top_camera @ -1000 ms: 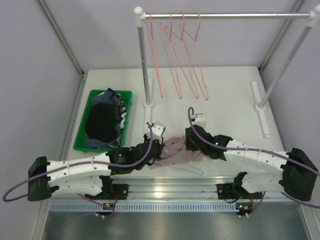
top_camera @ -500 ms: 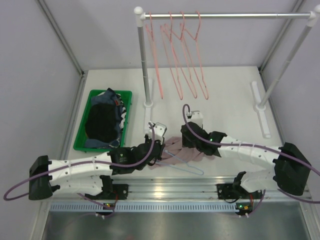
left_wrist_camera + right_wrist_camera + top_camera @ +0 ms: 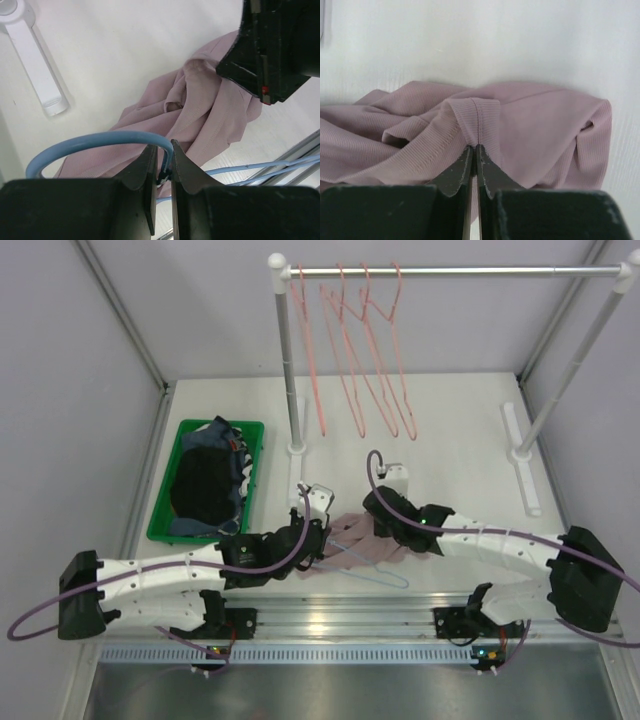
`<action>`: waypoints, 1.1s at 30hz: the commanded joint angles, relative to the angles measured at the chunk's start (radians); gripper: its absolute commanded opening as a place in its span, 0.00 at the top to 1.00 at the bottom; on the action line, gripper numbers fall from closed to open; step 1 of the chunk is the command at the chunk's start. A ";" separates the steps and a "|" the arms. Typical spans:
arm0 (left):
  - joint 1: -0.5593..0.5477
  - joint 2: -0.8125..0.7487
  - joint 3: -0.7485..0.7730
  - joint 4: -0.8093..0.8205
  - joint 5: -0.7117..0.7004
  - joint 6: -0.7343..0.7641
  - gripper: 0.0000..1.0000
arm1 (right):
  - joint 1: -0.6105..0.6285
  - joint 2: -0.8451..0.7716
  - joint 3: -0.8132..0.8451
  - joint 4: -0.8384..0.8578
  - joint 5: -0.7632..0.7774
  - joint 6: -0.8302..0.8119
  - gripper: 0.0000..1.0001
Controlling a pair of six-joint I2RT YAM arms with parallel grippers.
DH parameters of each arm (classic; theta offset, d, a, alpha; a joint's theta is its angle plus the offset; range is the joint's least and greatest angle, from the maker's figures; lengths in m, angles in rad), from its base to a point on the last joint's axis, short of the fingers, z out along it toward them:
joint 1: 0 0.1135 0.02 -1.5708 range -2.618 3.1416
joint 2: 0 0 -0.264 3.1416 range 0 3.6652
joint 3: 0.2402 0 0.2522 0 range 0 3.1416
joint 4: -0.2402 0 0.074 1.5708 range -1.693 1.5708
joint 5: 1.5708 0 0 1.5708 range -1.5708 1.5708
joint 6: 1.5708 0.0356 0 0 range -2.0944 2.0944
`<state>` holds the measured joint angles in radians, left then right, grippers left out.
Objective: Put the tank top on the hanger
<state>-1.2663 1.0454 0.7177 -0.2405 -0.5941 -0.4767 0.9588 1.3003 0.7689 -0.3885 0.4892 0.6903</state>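
Observation:
The pink-mauve tank top [image 3: 358, 542] lies crumpled on the table between the two arms; it also shows in the left wrist view [image 3: 200, 117] and the right wrist view [image 3: 530, 125]. The light-blue wire hanger [image 3: 375, 572] lies partly over it. My left gripper [image 3: 312, 540] is shut on the hanger's neck just below its hook [image 3: 95, 141], at the top's left edge. My right gripper [image 3: 380, 527] is shut on a fold of the tank top at a seam [image 3: 477, 131], on the right side of the top.
A clothes rail [image 3: 450, 270] at the back carries several pink wire hangers [image 3: 360, 350]. A green basket [image 3: 170, 502] with dark clothes stands at the left. The rail's white feet [image 3: 522, 455] rest on the table. The metal front edge [image 3: 340, 620] runs by the arm bases.
My right gripper has shifted a little left and forward over the tank top. The left gripper has stayed on the hanger.

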 commanded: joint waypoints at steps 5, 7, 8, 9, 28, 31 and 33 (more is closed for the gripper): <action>-0.007 -0.034 0.035 0.020 -0.050 -0.025 1.00 | 0.001 -0.197 -0.112 -0.047 0.032 0.064 1.00; -0.005 -0.045 0.034 0.027 -0.064 -0.031 1.00 | 0.006 -0.231 -0.135 -0.064 0.034 0.081 1.00; -0.005 -0.054 0.034 0.029 -0.072 -0.036 1.00 | 0.006 -0.246 -0.157 -0.070 0.034 0.083 1.00; -0.005 -0.061 0.034 0.027 -0.078 -0.039 1.00 | 0.009 -0.277 -0.166 -0.075 0.035 0.089 1.00; -0.004 -0.036 0.055 -0.095 -0.378 -0.226 1.00 | 0.024 -0.450 -0.249 -0.162 0.031 0.160 1.00; -0.004 -0.036 0.055 -0.095 -0.392 -0.237 1.00 | 0.031 -0.450 -0.253 -0.165 0.032 0.166 1.00; -0.004 -0.036 0.055 -0.097 -0.400 -0.238 1.00 | 0.037 -0.452 -0.253 -0.171 0.034 0.173 1.00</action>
<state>-1.2678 1.0107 0.7265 -0.3317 -0.9241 -0.6830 0.9798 0.8646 0.5213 -0.5434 0.5037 0.8425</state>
